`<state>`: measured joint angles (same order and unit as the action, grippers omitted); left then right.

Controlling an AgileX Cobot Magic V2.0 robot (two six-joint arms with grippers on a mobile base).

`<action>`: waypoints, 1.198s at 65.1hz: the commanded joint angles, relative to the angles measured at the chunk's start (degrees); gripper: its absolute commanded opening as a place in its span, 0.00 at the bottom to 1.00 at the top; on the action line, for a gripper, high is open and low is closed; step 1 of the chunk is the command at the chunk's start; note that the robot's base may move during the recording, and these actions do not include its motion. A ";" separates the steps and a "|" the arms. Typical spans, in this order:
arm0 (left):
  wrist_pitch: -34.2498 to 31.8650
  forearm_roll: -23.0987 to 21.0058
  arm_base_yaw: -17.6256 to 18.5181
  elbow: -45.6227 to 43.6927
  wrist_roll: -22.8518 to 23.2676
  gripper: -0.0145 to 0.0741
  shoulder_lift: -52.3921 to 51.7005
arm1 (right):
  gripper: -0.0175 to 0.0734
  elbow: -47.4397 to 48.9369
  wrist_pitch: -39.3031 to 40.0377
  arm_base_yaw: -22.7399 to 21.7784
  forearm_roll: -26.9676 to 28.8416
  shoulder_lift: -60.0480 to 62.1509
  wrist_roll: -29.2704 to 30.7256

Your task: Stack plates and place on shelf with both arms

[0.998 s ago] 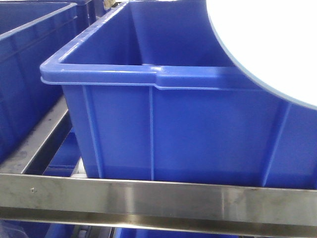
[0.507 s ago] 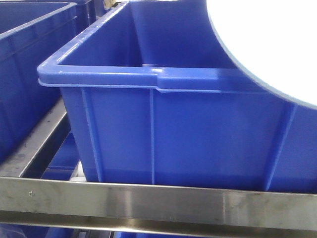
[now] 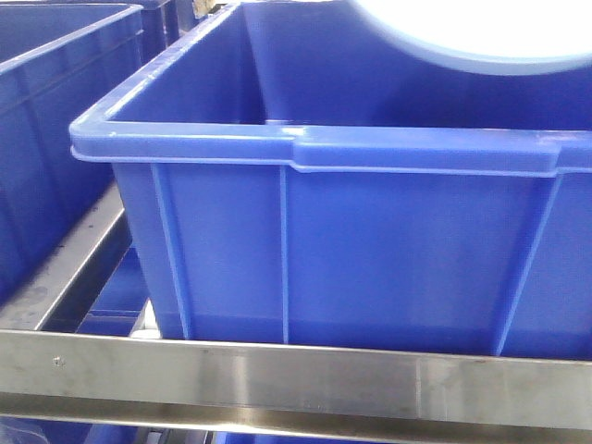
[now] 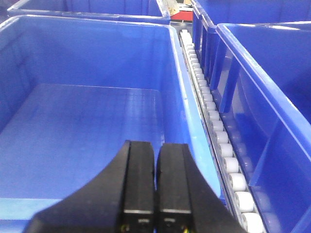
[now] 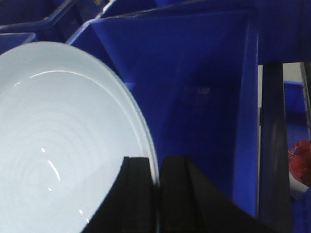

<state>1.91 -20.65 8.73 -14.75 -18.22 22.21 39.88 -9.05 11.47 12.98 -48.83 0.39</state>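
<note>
step: placing. right gripper [image 5: 155, 167] pinches plate [image 5: 63, 141] rim over crate [image 3: 324, 213]; left gripper [image 4: 154, 170] pressed together (empty). next: lower level.

Both wrist views show matte black grippers. The left gripper [image 4: 154, 194] has two broad, flat-faced fingers flaring wide toward the base. The right gripper [image 5: 156, 194] looks identical.

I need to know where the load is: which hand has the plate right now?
The right hand: its wrist view shows both fingers pinching the rim of the pale plate. The left hand is shut on nothing, above an empty blue crate.
</note>
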 commanded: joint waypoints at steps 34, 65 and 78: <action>-4.44 -0.46 0.06 -2.05 -0.02 0.26 0.46 | 0.74 15.00 2.52 0.07 5.07 -19.08 -0.01; -4.44 -0.46 0.06 -2.05 -0.02 0.26 0.46 | 0.35 14.75 -7.22 -0.23 0.90 -10.18 7.82; -4.44 -0.46 0.06 -2.05 -0.02 0.26 0.46 | 0.25 10.48 -7.39 -0.23 -0.44 -1.42 8.01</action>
<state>1.91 -20.65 8.73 -14.75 -18.22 22.21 50.31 -20.14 11.47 13.12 -54.04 7.49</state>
